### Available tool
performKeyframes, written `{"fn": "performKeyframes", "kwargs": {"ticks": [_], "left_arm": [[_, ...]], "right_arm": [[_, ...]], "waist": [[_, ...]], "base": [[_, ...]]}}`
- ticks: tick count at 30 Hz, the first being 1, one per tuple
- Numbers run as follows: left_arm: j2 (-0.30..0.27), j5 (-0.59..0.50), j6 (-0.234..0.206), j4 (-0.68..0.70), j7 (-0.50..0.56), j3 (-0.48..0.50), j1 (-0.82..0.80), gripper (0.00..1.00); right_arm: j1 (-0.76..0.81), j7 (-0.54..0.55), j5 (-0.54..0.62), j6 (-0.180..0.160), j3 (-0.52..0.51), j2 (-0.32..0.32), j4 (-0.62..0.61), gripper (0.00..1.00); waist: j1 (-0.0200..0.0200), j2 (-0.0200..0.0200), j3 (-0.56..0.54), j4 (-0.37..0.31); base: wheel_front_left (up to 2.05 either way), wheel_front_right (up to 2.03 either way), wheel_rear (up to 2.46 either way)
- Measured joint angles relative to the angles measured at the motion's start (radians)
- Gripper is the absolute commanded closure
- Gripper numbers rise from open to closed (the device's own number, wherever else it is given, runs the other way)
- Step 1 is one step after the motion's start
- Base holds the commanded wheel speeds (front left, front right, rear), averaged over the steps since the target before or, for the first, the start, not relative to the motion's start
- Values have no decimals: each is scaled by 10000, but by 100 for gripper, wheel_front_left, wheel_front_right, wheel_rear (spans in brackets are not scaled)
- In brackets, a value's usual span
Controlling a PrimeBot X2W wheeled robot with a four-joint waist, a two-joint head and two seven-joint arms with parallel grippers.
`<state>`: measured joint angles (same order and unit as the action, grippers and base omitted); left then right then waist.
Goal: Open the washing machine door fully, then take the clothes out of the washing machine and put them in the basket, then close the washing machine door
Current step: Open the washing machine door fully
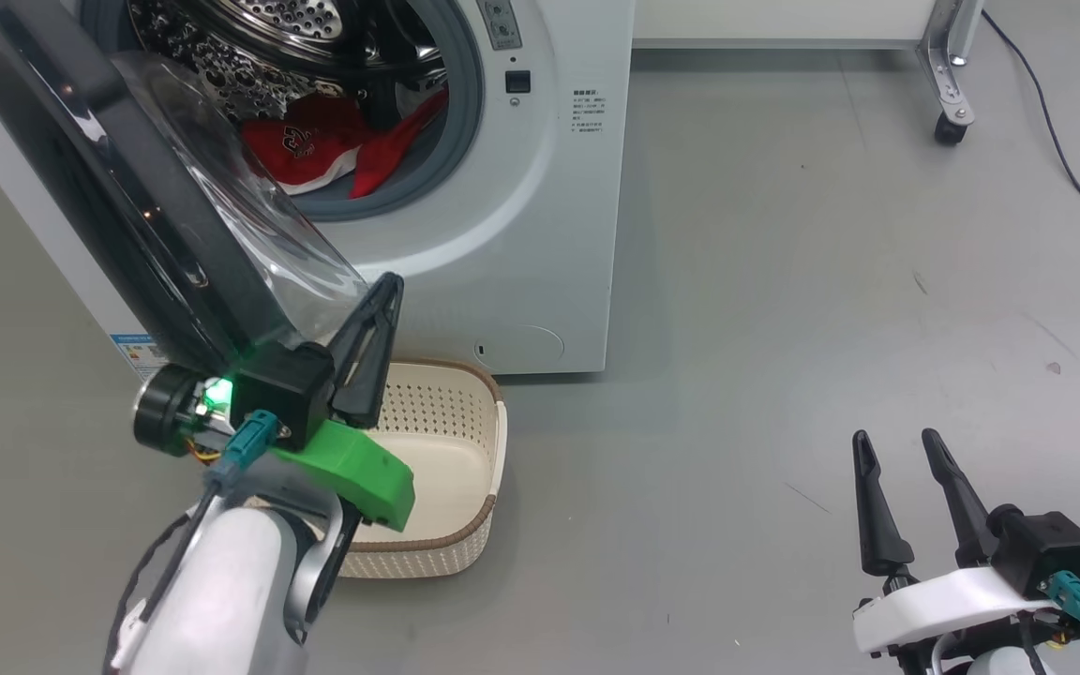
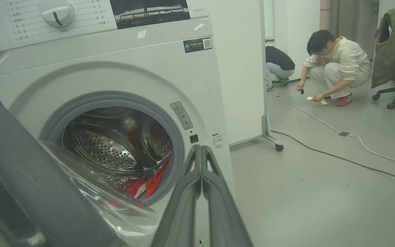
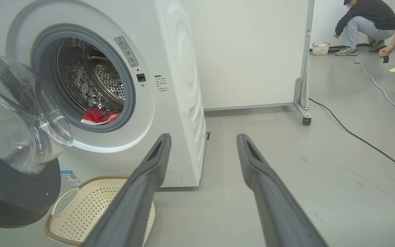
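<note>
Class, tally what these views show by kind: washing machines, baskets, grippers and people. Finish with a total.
Washing machine: 1
Baskets: 2 (near basket, far basket)
Grippers: 2 (left gripper, right gripper)
People: 2 (person in cream, person in black)
Total: 7

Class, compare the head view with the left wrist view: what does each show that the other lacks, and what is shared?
Head view, not left wrist: the basket and the open right pincer. Left wrist, not head: the control dial and a crouching person. Shared: the washing machine, its open door, red clothes in the drum, the shut left pincer.
</note>
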<state>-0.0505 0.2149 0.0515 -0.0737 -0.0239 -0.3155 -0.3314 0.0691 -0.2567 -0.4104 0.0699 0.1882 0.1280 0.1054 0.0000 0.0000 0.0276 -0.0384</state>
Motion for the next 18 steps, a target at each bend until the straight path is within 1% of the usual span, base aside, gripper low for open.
{"fn": "performKeyframes", "kwargs": {"ticks": [5, 6, 14, 18], "left_arm": [[33, 460, 69, -431, 374, -228, 302, 100], [33, 462, 69, -514, 430, -276, 346, 100], [38, 744, 48, -1220, 855, -407, 601, 100], [42, 755, -217, -1400, 936, -245, 658, 100]], "right_arm": [[0, 0, 12, 33, -71, -10, 77, 0], [0, 0, 12, 82, -71, -23, 96, 0], [0, 0, 59, 113, -102, -115, 232, 0], [-1, 0, 134, 192, -42, -176, 293, 0]], "waist": [[0, 0, 6, 0], [0, 0, 8, -2], [1, 0, 39, -66], [1, 0, 74, -166]], "base": [[0, 0, 0], [0, 0, 0], [0, 0, 0], [0, 0, 0]]}}
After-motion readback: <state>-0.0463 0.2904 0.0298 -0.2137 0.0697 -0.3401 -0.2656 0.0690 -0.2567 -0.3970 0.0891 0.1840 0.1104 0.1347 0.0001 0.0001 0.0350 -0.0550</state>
